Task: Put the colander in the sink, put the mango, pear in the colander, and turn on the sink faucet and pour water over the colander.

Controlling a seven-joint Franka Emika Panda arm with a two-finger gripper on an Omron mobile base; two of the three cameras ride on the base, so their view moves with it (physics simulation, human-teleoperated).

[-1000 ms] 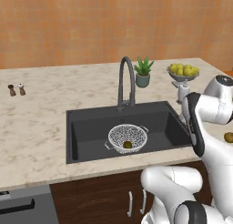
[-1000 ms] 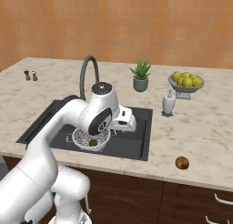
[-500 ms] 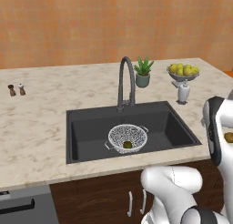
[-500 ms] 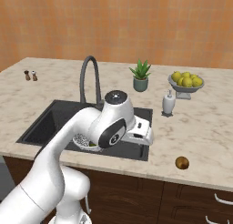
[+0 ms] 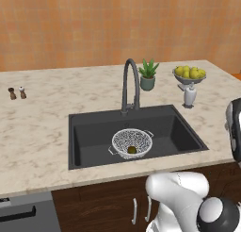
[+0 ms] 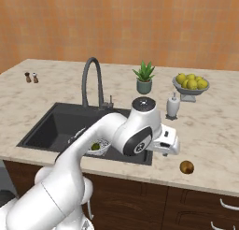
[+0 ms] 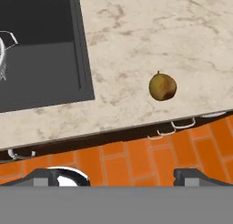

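Observation:
The colander (image 5: 119, 140) sits in the dark sink (image 5: 94, 132) near the drain, with a green-yellow mango (image 5: 132, 150) inside it. Behind the basin the sink faucet (image 5: 130, 82) arches over, and no water runs from it. A brown pear (image 6: 186, 167) lies on the counter right of the sink, close to the front edge. My gripper (image 6: 171, 146) hovers just left of the pear, above the counter's front edge. In the hand view the gripper (image 7: 117, 176) stands open and empty, and the pear (image 7: 163, 86) lies ahead and right of centre, with the sink (image 7: 41, 50) at the left.
A potted plant (image 5: 148, 75), a footed bowl of yellow fruit (image 5: 189, 74) and a white soap dispenser (image 5: 189, 95) stand behind and right of the sink. Two small shakers (image 5: 17, 93) are at the far left. Cabinet fronts and orange floor lie below the counter edge.
The arm has swung right, from over the colander in the sink to the counter's front edge near the pear. The gripper stayed open.

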